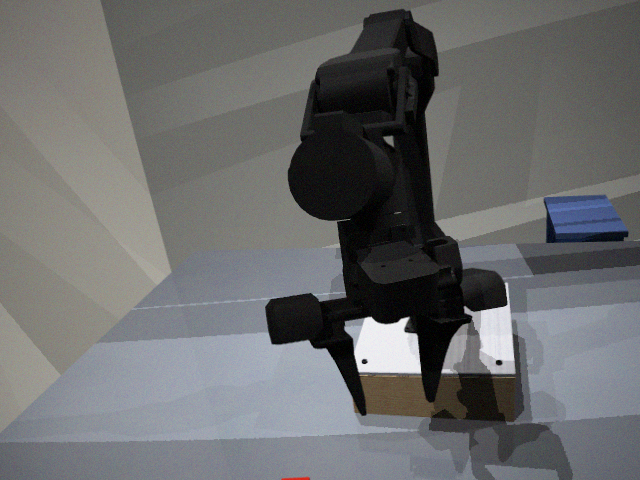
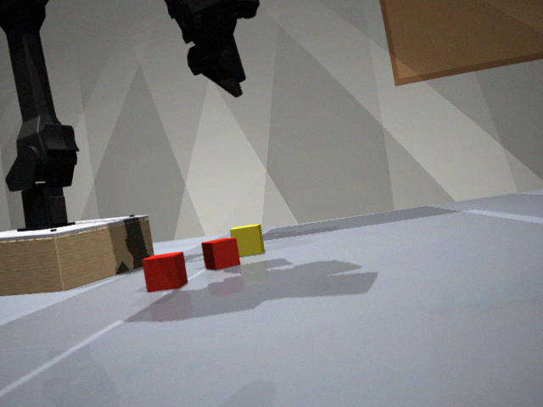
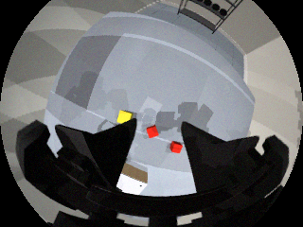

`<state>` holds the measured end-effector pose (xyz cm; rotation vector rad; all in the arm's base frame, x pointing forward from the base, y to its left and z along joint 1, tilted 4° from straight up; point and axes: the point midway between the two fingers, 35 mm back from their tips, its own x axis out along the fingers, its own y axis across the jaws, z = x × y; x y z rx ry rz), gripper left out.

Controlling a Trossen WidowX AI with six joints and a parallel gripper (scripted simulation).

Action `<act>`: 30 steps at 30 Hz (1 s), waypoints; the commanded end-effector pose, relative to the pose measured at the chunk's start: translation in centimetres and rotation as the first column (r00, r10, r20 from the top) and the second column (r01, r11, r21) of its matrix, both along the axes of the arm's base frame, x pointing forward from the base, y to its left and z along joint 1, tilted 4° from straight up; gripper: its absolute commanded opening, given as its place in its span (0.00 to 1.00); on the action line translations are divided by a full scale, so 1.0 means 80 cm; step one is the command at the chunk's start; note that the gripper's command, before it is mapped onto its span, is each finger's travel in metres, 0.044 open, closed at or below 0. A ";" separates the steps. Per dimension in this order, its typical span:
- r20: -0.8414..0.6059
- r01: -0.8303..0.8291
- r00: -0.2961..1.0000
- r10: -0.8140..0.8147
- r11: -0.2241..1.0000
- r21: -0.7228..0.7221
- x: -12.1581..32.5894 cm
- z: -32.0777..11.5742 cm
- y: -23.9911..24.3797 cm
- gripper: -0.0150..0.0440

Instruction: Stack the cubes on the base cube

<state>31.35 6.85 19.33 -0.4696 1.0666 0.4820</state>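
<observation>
The yellow cube [image 2: 247, 240] [image 3: 124, 116], which I take as the base, stands on the table. One red cube [image 2: 221, 253] [image 3: 151, 131] lies close beside it, and a second red cube [image 2: 165, 271] [image 3: 176, 148] lies farther along, nearer the arm's mounting block in the exterior view. All three are separate on the table, with nothing stacked. A red sliver [image 1: 295, 478] shows at the bottom edge of the top view; which cube it is I cannot tell. My gripper [image 1: 397, 407] [image 2: 237, 92] [image 3: 159, 124] is partly open and empty, high above the cubes.
The arm stands on a wooden block with a white top plate [image 1: 387, 351] [image 2: 30, 263] [image 3: 132, 183]. A blue object [image 1: 586, 217] is beyond the table at the right. A brown panel [image 2: 464, 35] hangs at the upper right. A dark rack [image 3: 198, 19] shows beyond the table.
</observation>
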 end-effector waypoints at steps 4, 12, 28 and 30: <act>-0.246 -0.286 0.939 0.239 0.942 -0.175 -0.019 -0.090 -0.032 0.70; -0.329 -0.384 0.892 0.309 0.903 -0.192 -0.029 -0.114 -0.042 0.70; -0.329 -0.384 0.892 0.309 0.903 -0.192 -0.023 -0.192 -0.043 0.70; -0.329 -0.384 0.892 0.309 0.903 -0.192 -0.023 -0.192 -0.043 0.70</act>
